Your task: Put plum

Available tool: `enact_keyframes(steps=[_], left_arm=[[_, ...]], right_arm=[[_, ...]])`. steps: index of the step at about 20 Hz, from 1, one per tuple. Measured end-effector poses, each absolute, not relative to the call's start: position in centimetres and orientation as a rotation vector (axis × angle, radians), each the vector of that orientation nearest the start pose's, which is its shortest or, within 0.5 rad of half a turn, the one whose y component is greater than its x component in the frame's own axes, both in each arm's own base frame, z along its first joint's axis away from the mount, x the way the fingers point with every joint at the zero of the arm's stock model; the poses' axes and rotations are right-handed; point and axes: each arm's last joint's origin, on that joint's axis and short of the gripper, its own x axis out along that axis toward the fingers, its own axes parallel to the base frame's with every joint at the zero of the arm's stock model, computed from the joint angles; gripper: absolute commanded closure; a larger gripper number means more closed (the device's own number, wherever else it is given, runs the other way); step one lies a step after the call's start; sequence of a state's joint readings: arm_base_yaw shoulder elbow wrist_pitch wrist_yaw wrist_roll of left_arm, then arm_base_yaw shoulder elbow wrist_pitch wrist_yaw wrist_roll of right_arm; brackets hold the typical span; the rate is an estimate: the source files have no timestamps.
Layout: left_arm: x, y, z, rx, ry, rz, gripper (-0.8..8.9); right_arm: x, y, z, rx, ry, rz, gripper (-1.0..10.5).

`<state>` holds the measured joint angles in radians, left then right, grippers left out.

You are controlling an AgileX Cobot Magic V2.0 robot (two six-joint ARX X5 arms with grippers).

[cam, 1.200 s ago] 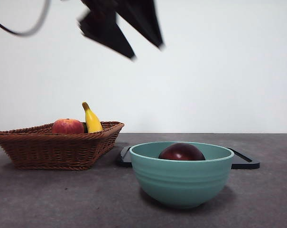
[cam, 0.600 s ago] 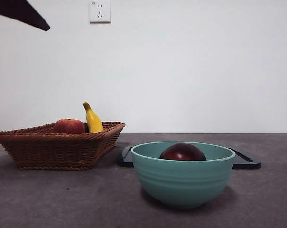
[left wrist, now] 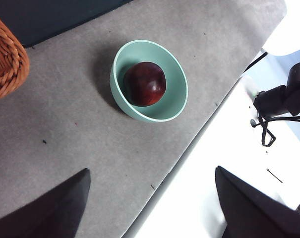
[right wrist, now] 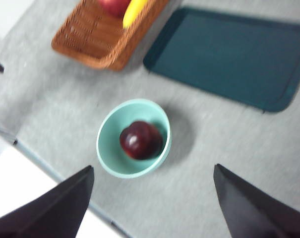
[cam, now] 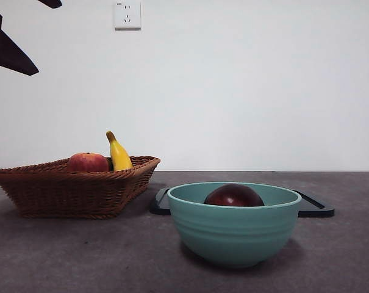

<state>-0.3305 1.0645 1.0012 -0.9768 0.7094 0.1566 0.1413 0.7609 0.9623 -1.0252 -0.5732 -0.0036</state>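
Fruit still waits to be picked up: the plum (cam: 233, 195) rests inside the teal bowl (cam: 234, 235), which stands nearest the front camera on the grey table (cam: 80, 256). Only its dark maroon top shows above the rim there; the left wrist view looks down on it lying alone in the bowl, touching nothing but the bowl's inner wall.

Neither gripper is near it. The left gripper (left wrist: 150, 203) hangs high above the table edge with its jaws spread wide and nothing between them, and the right gripper (right wrist: 152, 203) is likewise well above the bowl, jaws parted and empty. In the front view only dark jaw tips show at the upper left corner; which arm they belong to cannot be told from that view alone.

Behind the bowl lies a flat dark tray (cam: 315, 207), bare as far as it shows. Further back and to the side stands a wicker basket (cam: 74, 189) holding a red apple (cam: 87, 162) and a yellow banana (cam: 118, 154). On the wall beyond is a white socket (cam: 127, 14).

Judged from this, the placing is not done: the plum is still settled in the bowl, and the right gripper has yet to close on it and release it.
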Motion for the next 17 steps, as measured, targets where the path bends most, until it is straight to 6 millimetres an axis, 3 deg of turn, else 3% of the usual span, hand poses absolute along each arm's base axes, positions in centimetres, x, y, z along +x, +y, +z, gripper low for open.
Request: enact_keyframes(steps=[7,13,17], left_arm=[[17.0,-7.8,30.1,-0.074,0.986,-1.020,4.11],[17.0,-7.8,30.1,-0.074,0.986,-1.020,4.11],[17.0,-7.8,30.1,-0.073,0.986,-1.021,4.11]], right_arm=[[14.6,5.5,30.6,0.154,0.958,0.722,5.6],[17.5,9.0,24.9,0.126,1.037,0.683,5.8],[18.6,10.7,22.7,0.094,1.057,0.662,6.0]])
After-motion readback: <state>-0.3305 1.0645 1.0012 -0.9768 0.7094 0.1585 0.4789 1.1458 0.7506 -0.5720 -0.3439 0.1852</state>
